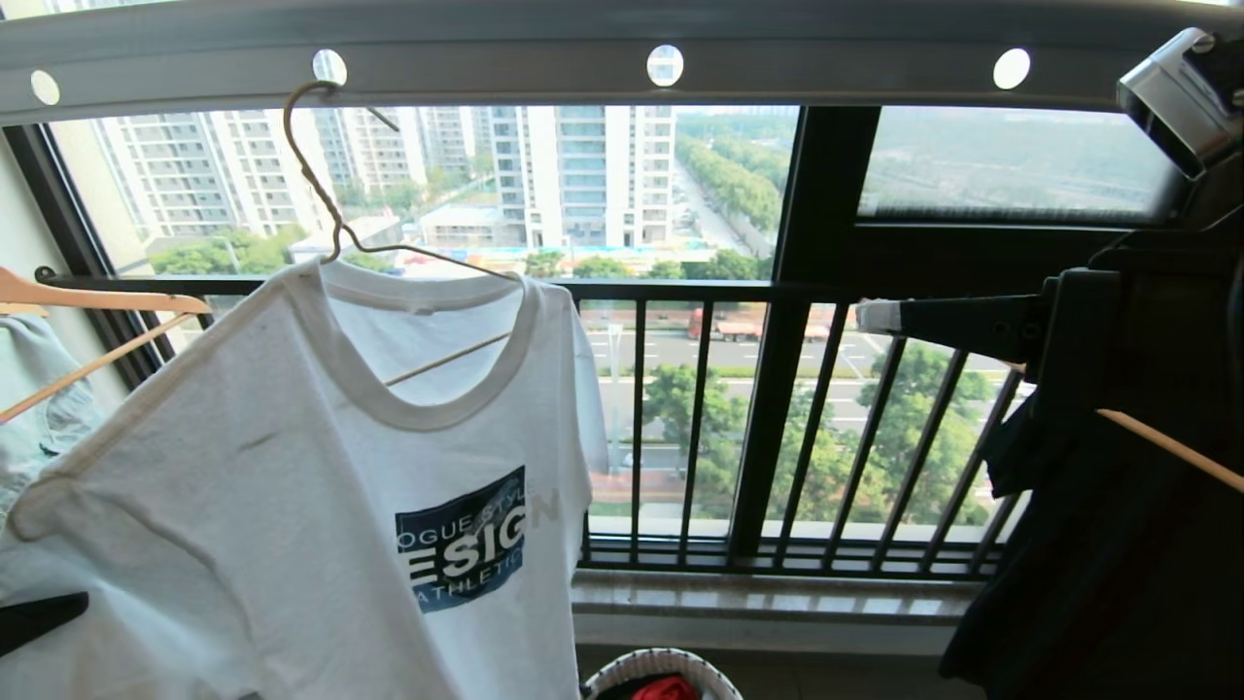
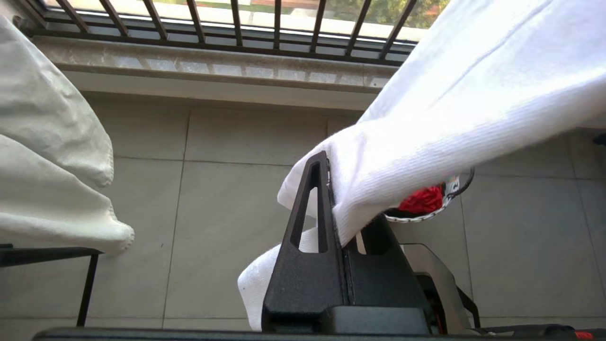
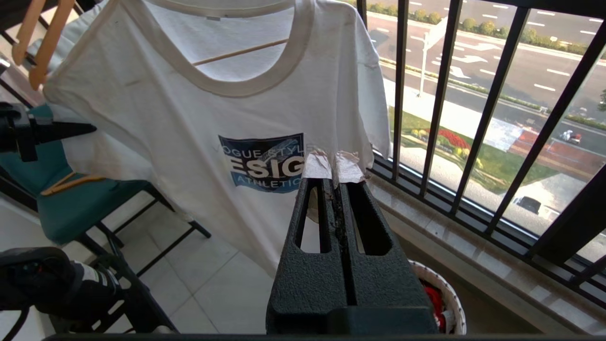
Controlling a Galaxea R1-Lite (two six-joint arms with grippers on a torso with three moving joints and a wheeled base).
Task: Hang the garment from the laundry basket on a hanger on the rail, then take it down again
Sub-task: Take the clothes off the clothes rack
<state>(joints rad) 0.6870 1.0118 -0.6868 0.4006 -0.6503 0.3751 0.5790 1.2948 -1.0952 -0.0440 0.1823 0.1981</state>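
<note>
The garment (image 1: 292, 506), a white T-shirt with a dark blue chest print, hangs on the cream wire hanger (image 1: 447, 359). The hanger's hook sits in a hole of the grey rail (image 1: 505, 58). My left gripper (image 2: 329, 170) is shut on a fold of the garment (image 2: 450, 109) near its left edge; in the head view only a black part of this left gripper (image 1: 39, 617) shows. My right gripper (image 1: 875, 316) is shut and empty, to the right of the shirt, its taped tips (image 3: 335, 168) pointing at the garment (image 3: 189, 123). The laundry basket (image 1: 661, 671) stands on the floor below.
Wooden hangers with a pale cloth (image 1: 39, 389) hang at the left, a black shirt (image 1: 1118, 544) at the right. The black window guard (image 1: 777, 428) and a stone sill (image 1: 768, 603) lie behind. A red cloth (image 3: 433, 298) is in the basket. A teal chair (image 3: 71, 199) stands nearby.
</note>
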